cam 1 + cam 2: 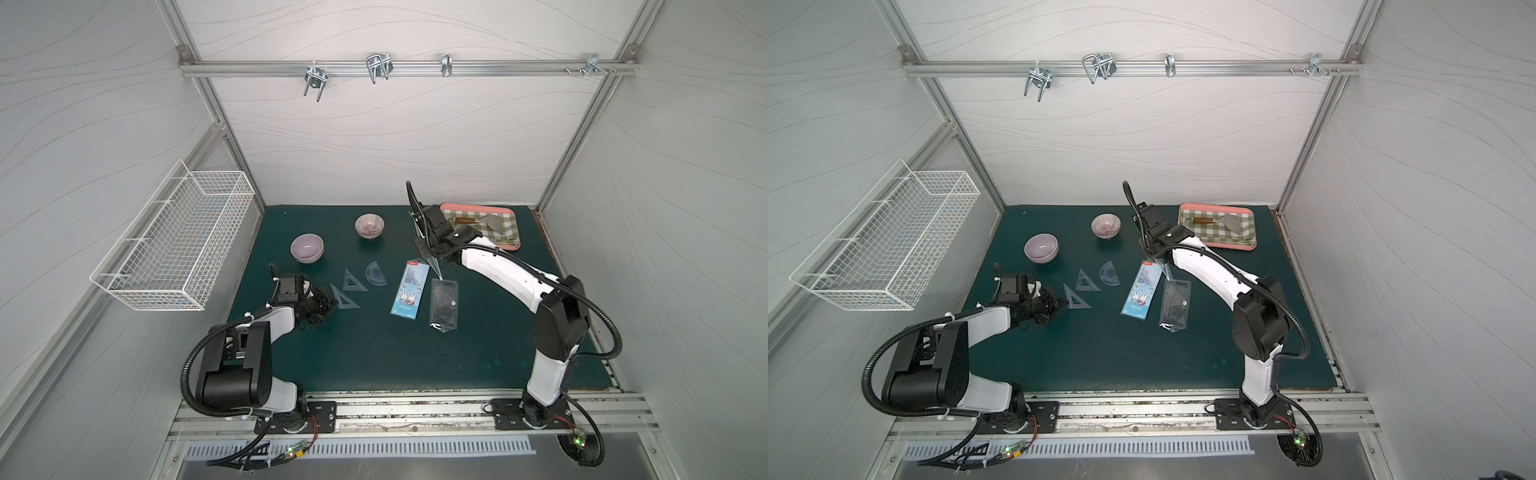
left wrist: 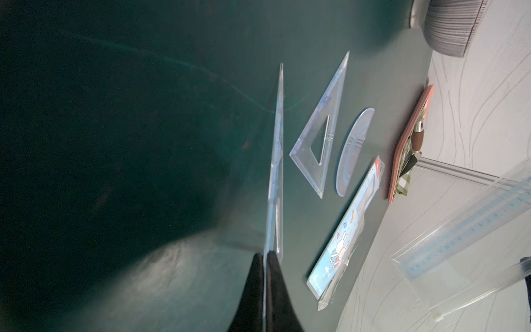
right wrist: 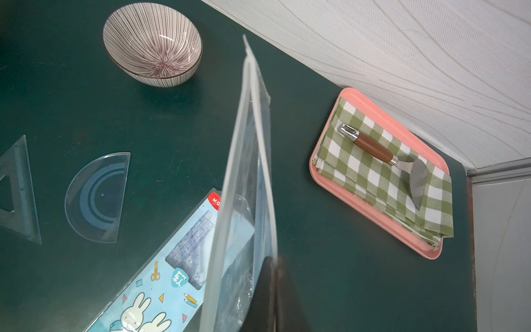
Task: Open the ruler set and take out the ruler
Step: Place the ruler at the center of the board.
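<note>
**Ruler is in a clear bag, held in my right pincer**

My right pincer point(image 3: 273, 260) is clenched on a clear bag with the straight ruler point(image 3: 247, 161) inside. It holds the bag in the air above the green surface point(image 1: 374, 353), over the far end of the blue rabbit card point(image 1: 409, 291) and near the pink tray point(image 3: 353, 93). The clear pouch point(image 1: 444, 305) lies flat just beside the card.

My left pincer point(image 2: 265, 254) is clenched on a corner of one clear triangle point(image 2: 275, 161), low at the surface; I cannot tell if it touches. The other triangle point(image 1: 354, 282) and the protractor point(image 1: 376, 274) lie between this one and the card.
</note>
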Controlling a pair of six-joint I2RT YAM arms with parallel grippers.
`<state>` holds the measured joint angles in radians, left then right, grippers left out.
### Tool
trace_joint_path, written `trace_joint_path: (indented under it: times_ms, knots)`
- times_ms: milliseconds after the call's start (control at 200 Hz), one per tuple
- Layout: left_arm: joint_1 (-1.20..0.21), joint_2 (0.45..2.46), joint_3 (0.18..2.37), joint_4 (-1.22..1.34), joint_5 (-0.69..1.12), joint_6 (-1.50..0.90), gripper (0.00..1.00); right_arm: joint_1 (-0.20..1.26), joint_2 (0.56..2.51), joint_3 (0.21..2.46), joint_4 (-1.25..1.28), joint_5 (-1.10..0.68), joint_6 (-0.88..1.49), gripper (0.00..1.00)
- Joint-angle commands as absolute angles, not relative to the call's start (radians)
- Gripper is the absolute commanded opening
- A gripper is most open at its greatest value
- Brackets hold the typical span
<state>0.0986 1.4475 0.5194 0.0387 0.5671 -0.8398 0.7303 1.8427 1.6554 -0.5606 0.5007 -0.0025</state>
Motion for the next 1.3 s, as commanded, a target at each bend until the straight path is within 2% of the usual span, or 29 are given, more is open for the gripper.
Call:
trace_joint_path:
  times_ms: [0,115,220,360,595,785,895,1125,1200,1295]
  knots:
    - [0.107,1.445,0.522,0.027,0.564,-0.815,0.09,0.727,1.808,1.666,-0.552,0.510,-0.018,0.00]
    - [0.109,1.391,0.540,-0.061,0.518,-0.778,0.30,0.726,1.809,1.672,-0.558,0.509,-0.020,0.00]
    - [0.110,1.334,0.552,-0.139,0.477,-0.749,0.45,0.727,1.810,1.678,-0.557,0.501,-0.019,0.00]
    - [0.111,1.244,0.568,-0.219,0.444,-0.733,0.52,0.738,1.821,1.686,-0.560,0.492,-0.018,0.00]
    - [0.101,1.117,0.631,-0.210,0.528,-0.802,0.54,0.763,1.849,1.699,-0.550,0.485,-0.001,0.00]
    - [-0.008,1.033,0.689,-0.215,0.527,-0.858,0.54,0.793,1.896,1.750,-0.566,0.428,0.046,0.00]
    - [-0.057,1.032,0.699,-0.154,0.548,-0.912,0.54,0.815,1.909,1.757,-0.541,0.361,0.065,0.00]
    - [-0.138,1.067,0.735,-0.070,0.554,-0.962,0.54,0.869,1.946,1.796,-0.546,0.335,0.072,0.00]
    - [-0.168,1.065,0.721,-0.031,0.544,-0.987,0.52,0.879,1.951,1.803,-0.548,0.330,0.079,0.00]
    - [-0.208,1.058,0.707,0.002,0.532,-1.008,0.42,0.888,1.960,1.822,-0.555,0.334,0.088,0.00]
